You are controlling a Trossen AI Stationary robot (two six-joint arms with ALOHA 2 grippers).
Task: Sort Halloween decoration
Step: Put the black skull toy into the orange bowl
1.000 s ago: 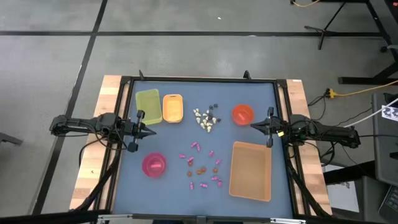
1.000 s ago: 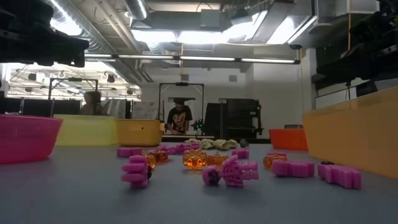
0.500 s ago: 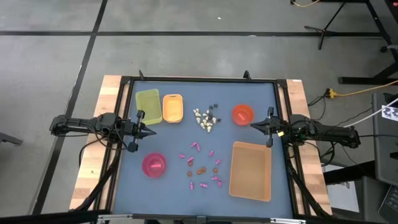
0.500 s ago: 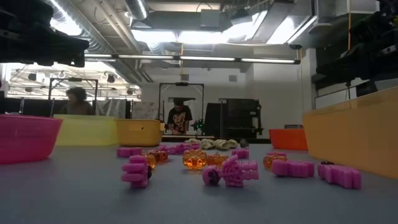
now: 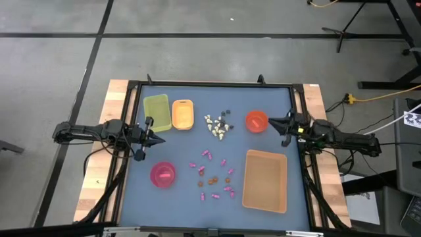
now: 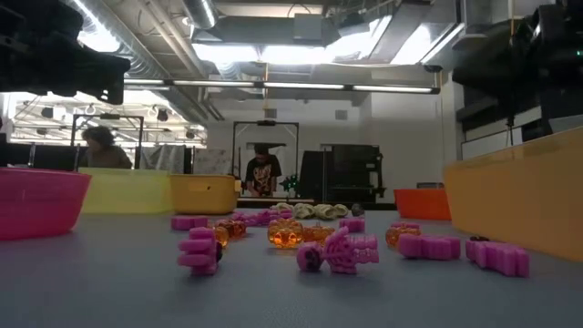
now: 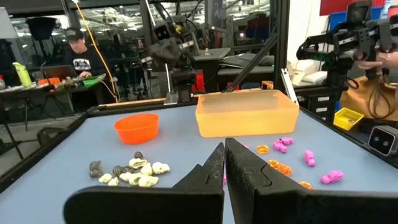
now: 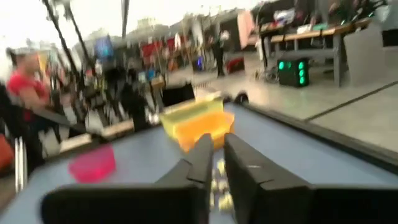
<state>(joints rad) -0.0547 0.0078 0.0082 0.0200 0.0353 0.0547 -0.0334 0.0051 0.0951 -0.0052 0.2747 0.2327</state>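
We see the right gripper (image 5: pixel 271 122) empty and starting to open, hovering just beside the red bowl (image 5: pixel 256 121). The left gripper (image 5: pixel 160 139), closed and likewise empty, waits near the green tray (image 5: pixel 156 108). The Halloween decoration (image 5: pixel 216 172) lies scattered mid-table: cream and grey pieces between the orange tray (image 5: pixel 182 114) and red bowl, pink and orange ones between the pink bowl (image 5: pixel 162 174) and tan tray (image 5: pixel 265 180).

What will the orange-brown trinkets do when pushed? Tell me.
The orange-brown trinkets look rounded and glossy, so they would probably roll or skid on the smooth blue table. They are tiny, likely light. Pink trinkets lie close by, so a push may scatter those too.
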